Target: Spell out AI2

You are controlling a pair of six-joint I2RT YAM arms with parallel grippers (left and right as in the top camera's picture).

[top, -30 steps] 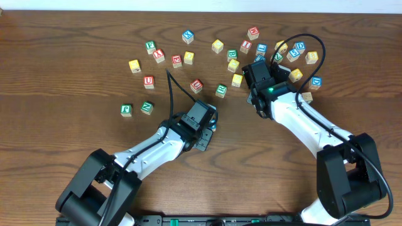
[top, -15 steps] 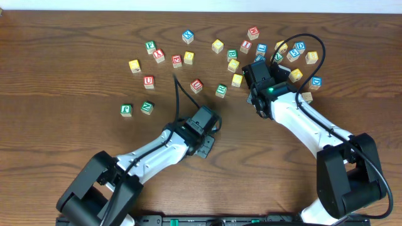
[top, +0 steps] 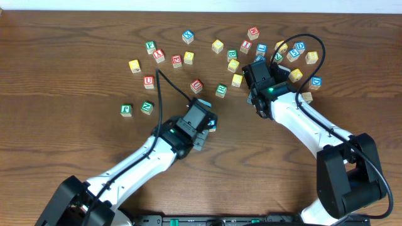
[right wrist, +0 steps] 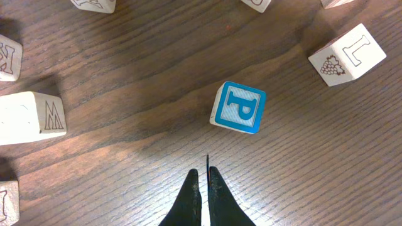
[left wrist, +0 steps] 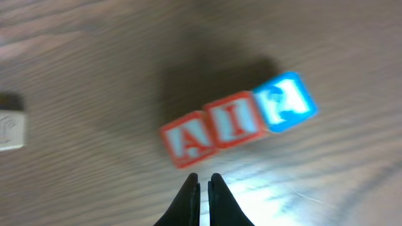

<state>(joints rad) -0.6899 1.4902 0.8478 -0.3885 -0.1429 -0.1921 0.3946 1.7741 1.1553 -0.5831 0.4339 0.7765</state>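
Row A [left wrist: 187,141], I [left wrist: 235,120], 2 [left wrist: 287,103] sits just ahead of your left gripper [left wrist: 204,182], cubes touching and the line slightly skewed. Left is pinched closed on nothing. So is the right gripper [right wrist: 202,179], with a P cube [right wrist: 238,108] ahead of it. Back the left straight off; don't clip A.

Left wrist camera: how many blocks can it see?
4. Red A, red I and blue 2 touch in a row mid-frame; a pale block is cut off at the left edge. More may lie outside view.
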